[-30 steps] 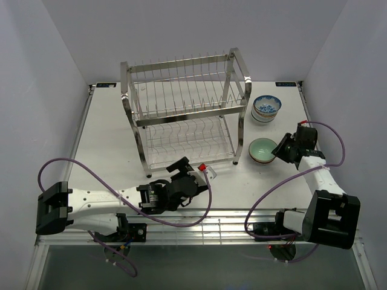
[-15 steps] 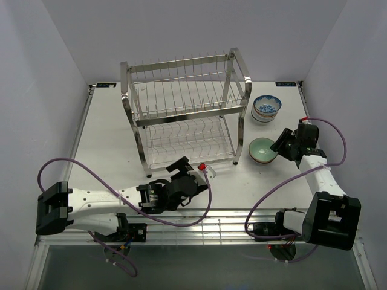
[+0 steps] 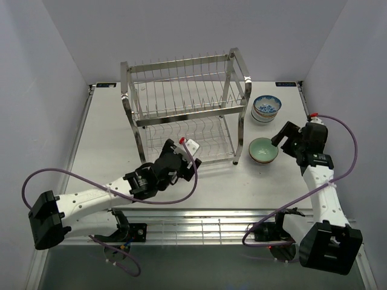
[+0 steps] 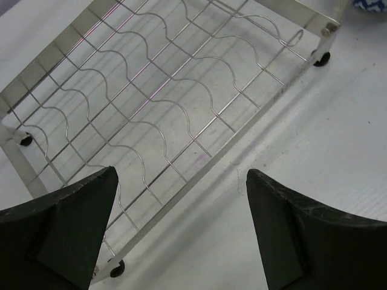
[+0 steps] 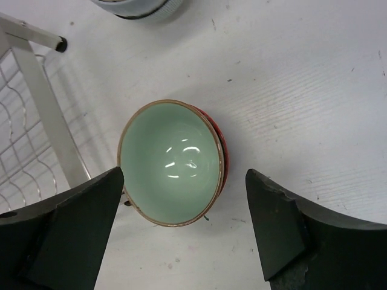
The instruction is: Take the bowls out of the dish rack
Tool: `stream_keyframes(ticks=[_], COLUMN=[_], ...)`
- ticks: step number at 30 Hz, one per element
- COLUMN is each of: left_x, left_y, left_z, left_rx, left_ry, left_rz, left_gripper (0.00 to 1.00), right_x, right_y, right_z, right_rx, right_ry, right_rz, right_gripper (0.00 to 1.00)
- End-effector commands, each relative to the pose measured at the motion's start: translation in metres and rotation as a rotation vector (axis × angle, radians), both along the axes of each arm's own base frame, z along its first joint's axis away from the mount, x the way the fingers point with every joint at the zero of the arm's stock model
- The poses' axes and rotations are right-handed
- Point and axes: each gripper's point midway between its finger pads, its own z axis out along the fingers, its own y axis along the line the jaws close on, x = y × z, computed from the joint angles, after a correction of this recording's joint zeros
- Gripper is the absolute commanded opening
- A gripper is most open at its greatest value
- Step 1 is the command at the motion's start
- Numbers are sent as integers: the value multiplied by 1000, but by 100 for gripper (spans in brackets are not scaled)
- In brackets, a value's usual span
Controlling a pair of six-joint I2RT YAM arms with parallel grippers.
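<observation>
The dish rack [image 3: 181,109] of steel wire stands mid-table, and I see nothing on either tier. A mint-green bowl [image 3: 263,150] with a red outside rests upright on the table right of the rack. A blue-and-white bowl [image 3: 266,109] sits behind it. My right gripper [image 3: 280,138] hangs open just right of the green bowl. In the right wrist view the green bowl [image 5: 172,160] lies free between the spread jaws of that gripper [image 5: 184,174]. My left gripper [image 3: 183,158] is open at the rack's front, and its wrist view [image 4: 181,174] looks onto the bare lower tier [image 4: 151,103].
White walls close in the table on the left, back and right. The rack's front right post [image 5: 36,90] stands close left of the green bowl. The blue-and-white bowl [image 5: 142,6] shows at the top edge of the right wrist view.
My right gripper opened off the green bowl's rim and rose straight up; the bowl stays on the table. My left arm swung forward to the rack's lower tier.
</observation>
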Motion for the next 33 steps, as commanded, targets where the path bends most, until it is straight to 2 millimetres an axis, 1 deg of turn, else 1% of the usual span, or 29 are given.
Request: stream_keyframes(ticks=[1,2,3,4,5,6,7,8,9,10,11,12,13,14,15,16,17,18,19,21,22,23,24,25,26,27,31,32,33], left_x=[8,11,15,18,19,21,22,23,21,19,17,18,16,16,16,17,16,19,20,27,30,33,38,41,43,48,47,46,45], left_y=[-15,-15,-10,-10,-4,4,11,21,34,41,48,60,70,76,85,90,95,104,107,125,129,133,142,144,140,148,155,155,150], left_z=[36,39,42,56,67,75,85,93,107,111,106,103,103,87,79,72,69,57,53,42,40,41,42,47,48,45,27,27,33], left_rx=[-223,-234,-241,-280,-308,-323,-349,-380,-419,-431,-434,-428,-437,-411,-401,-396,-402,-403,-412,-415,-424,-427,-438,-446,-454,-450,-407,-411,-433], left_ry=[77,89,100,98,81,66,50,32,6,-6,-8,-21,-31,-18,-4,7,15,30,42,57,66,72,71,67,88,95,113,112,108], left_rz=[1,16,41,56,81,110,137,183,204,221,241,281,303,327,361,379,397,442,452,533,554,570,605,604,569,592,606,601,566], left_gripper=[98,98,98,98,98,98,98,98,98,98,98,98,98,98,98,98,98,98,98,98,98,98,98,98,98,98,98,98,98], right_x=[7,6,5,4,2,1,-1,-1,-2,-2,-2,-2,-4,-4,-4,-5,-4,-5,-6,-7,-11,-12,-10,-12,-12,-13,-12,-12,-12], right_y=[7,9,14,16,18,23,26,29,40,45,50,51,64,64,59,62,62,64,65,68,68,67,64,62,62,62,57,57,56], right_z=[48,53,56,58,60,61,63,66,67,70,75,75,74,71,68,64,59,54,45,40,34,33,34,32,32,31,23,21,20], right_rx=[-5,-2,4,-2,-5,-4,-10,-29,-46,-63,-86,-124,-140,-169,-203,-213,-220,-218,-217,-208,-208,-210,-219,-224,-226,-226,-241,-242,-243], right_ry=[-134,-145,-157,-161,-170,-170,-174,-185,-191,-201,-210,-206,-200,-182,-168,-155,-139,-131,-116,-122,-121,-126,-140,-142,-145,-145,-124,-117,-113], right_rz=[52,66,95,110,115,140,155,175,211,225,241,228,266,251,221,234,232,243,253,266,270,268,256,248,245,245,223,223,220], right_gripper=[88,89,92,95,98,98,98,96,92,90,90,90,90,90,90,90,90,90,90,90,90,90,90,90,90,90,90,90,90])
